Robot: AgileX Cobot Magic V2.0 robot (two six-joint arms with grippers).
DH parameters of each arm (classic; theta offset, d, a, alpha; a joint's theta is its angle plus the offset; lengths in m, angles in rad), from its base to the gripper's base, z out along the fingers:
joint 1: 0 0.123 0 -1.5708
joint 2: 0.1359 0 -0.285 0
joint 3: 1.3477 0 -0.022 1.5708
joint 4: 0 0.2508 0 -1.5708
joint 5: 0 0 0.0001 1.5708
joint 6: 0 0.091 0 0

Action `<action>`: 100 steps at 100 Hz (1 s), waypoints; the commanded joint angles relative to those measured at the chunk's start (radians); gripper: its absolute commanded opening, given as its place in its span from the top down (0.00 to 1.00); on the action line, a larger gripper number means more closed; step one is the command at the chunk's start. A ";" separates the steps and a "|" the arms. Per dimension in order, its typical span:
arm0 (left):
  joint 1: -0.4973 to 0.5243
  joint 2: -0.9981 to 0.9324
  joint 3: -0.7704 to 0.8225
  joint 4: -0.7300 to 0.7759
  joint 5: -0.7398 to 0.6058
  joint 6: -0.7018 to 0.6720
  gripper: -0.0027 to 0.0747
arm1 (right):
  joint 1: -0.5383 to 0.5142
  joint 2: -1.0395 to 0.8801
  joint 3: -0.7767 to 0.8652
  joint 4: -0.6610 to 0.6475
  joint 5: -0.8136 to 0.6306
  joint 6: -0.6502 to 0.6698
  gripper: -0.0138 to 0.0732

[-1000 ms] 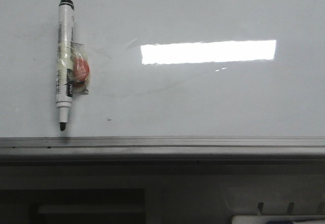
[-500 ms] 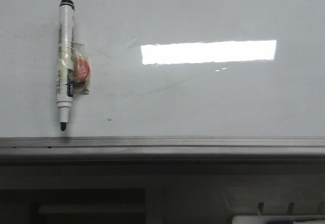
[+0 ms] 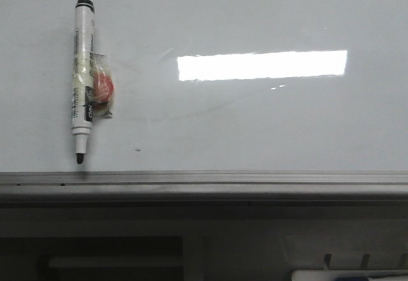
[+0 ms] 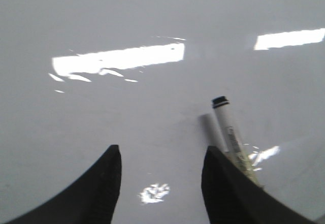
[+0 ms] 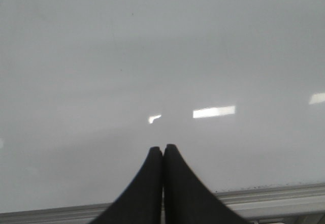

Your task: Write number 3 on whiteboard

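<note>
The whiteboard (image 3: 255, 122) fills most of the front view, glossy pale grey with a bright light reflection. No number 3 shows on it, only faint grey smears. A white marker (image 3: 82, 80) with a black tip lies on its left part, tip toward the rail, an orange lump taped to its side. In the left wrist view my left gripper (image 4: 161, 155) hovers open over bare board, and the marker (image 4: 231, 135) lies just outside one finger. My right gripper (image 5: 163, 149) is shut with nothing in it, over the whiteboard (image 5: 162, 56) near its edge rail. Neither gripper shows in the front view.
A grey metal rail (image 3: 204, 182) runs along the board's near edge. Below it sits a dark tray (image 3: 102, 259) and a white object (image 3: 347, 274) at the lower right. A small black speck (image 3: 137, 148) marks the board near the marker tip.
</note>
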 commanded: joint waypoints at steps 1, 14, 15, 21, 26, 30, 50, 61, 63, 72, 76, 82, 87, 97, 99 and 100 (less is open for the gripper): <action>-0.069 0.028 -0.039 -0.084 -0.064 -0.017 0.53 | 0.000 0.015 -0.034 0.002 -0.075 0.000 0.90; -0.107 0.044 -0.041 -0.122 -0.007 -0.017 0.53 | 0.000 0.015 -0.034 0.002 -0.075 0.000 0.90; -0.107 0.045 -0.041 -0.124 -0.002 -0.017 0.53 | 0.000 0.015 -0.034 0.002 -0.075 0.000 0.90; -0.107 0.057 -0.041 -0.145 0.032 -0.017 0.52 | 0.000 0.015 -0.034 0.002 -0.075 0.000 0.90; -0.107 0.068 -0.041 -0.147 0.048 -0.017 0.50 | 0.000 0.015 -0.034 0.002 -0.075 0.000 0.90; -0.107 0.076 -0.041 -0.153 0.048 -0.017 0.48 | 0.000 0.015 -0.034 0.002 -0.075 0.000 0.90; -0.107 0.108 -0.043 -0.232 0.041 -0.017 0.34 | 0.000 0.015 -0.034 0.002 -0.075 0.000 0.90; -0.135 0.126 -0.052 -0.234 0.049 -0.017 0.34 | 0.000 0.015 -0.034 0.002 -0.075 0.000 0.90; -0.149 0.132 -0.057 -0.234 0.051 -0.017 0.34 | 0.000 0.015 -0.034 0.002 -0.075 0.000 0.90; -0.197 0.166 -0.078 -0.232 0.053 -0.017 0.34 | 0.000 0.015 -0.034 0.002 -0.075 0.000 0.90; -0.222 0.186 -0.090 -0.232 0.055 -0.017 0.34 | 0.000 0.015 -0.034 0.002 -0.075 0.000 0.90; -0.253 0.214 -0.104 -0.232 0.057 -0.017 0.34 | 0.000 0.015 -0.034 0.002 -0.075 0.000 0.90; -0.274 0.241 -0.116 -0.232 0.057 -0.017 0.34 | 0.000 0.015 -0.034 0.002 -0.075 0.000 0.90; -0.300 0.295 -0.139 -0.235 0.052 -0.017 0.34 | 0.000 0.015 -0.034 0.002 -0.075 0.000 0.90; -0.304 0.307 -0.143 -0.240 0.048 -0.017 0.34 | 0.000 0.015 -0.034 0.002 -0.075 0.000 0.90; -0.307 0.316 -0.145 -0.243 0.046 -0.017 0.34 | 0.000 0.015 -0.034 0.002 -0.075 0.000 0.90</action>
